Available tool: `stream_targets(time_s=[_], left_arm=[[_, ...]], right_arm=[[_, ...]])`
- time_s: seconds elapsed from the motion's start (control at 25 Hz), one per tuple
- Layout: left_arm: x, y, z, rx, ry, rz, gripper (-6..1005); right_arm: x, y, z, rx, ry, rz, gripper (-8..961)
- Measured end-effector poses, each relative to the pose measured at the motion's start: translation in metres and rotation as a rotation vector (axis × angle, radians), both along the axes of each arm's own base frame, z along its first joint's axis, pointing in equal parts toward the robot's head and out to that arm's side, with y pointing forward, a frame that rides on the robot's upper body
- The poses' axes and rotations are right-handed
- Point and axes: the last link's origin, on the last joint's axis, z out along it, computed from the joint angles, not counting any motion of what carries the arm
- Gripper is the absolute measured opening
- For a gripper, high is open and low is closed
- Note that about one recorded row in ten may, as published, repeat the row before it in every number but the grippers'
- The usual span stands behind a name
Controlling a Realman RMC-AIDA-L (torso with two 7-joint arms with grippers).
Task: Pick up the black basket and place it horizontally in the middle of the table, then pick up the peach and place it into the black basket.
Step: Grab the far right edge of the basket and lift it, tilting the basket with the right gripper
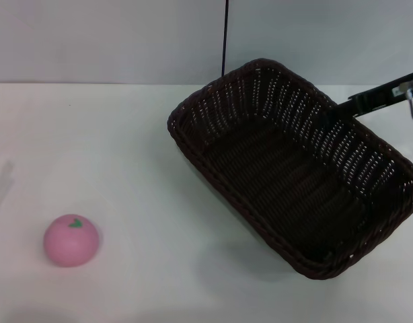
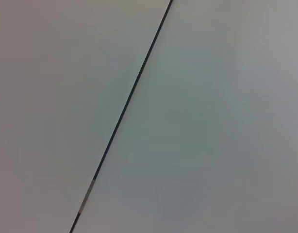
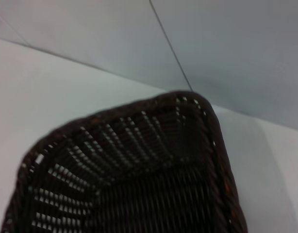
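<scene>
The black basket (image 1: 294,168) is on the right of the white table (image 1: 126,148), set diagonally with its open side up and a soft shadow below its near edge. My right gripper (image 1: 338,108) reaches in from the right and is shut on the basket's far rim. The right wrist view looks into the basket (image 3: 139,184) from close above the rim. The pink peach (image 1: 71,240) with its green leaf mark sits alone on the table at the near left, far from the basket. My left gripper is out of view; its wrist view shows only a wall.
A grey wall with a dark vertical seam (image 1: 224,37) stands behind the table. A faint pale strip (image 1: 1,183) lies at the table's left edge. Bare white tabletop lies between the peach and the basket.
</scene>
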Motion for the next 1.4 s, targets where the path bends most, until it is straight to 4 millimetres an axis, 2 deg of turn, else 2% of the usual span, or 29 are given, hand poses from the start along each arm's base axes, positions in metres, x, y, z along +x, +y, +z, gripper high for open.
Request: stream_targets(time_s=[0.48,0.72,0.92,1.0,1.16,1.4], left_arm=[[-0.002,-0.004,0.000,0.000,-0.003,0.008,770],[-0.001,-0.004,0.000,0.000,-0.008,0.003,768],[-0.001,-0.004,0.000,0.000,-0.009,0.003,766],[-0.001,-0.004,0.000,0.000,-0.009,0.003,766],[-0.001,-0.005,0.001,0.002,-0.010,0.005,764],[-0.002,-0.010,0.004,0.012,-0.011,0.006,762]], right_arm=[[0.003,0.002,-0.024,-0.003,-0.027,0.012,723],[0.003,0.001,-0.030,-0.008,-0.050,0.025,651],[0.001,0.001,-0.029,-0.008,-0.056,0.034,427],[-0.001,0.002,-0.028,-0.009,-0.066,0.048,215],[-0.006,0.000,-0.026,-0.017,-0.093,0.088,191],[-0.026,-0.005,-0.021,-0.082,-0.154,0.256,156]])
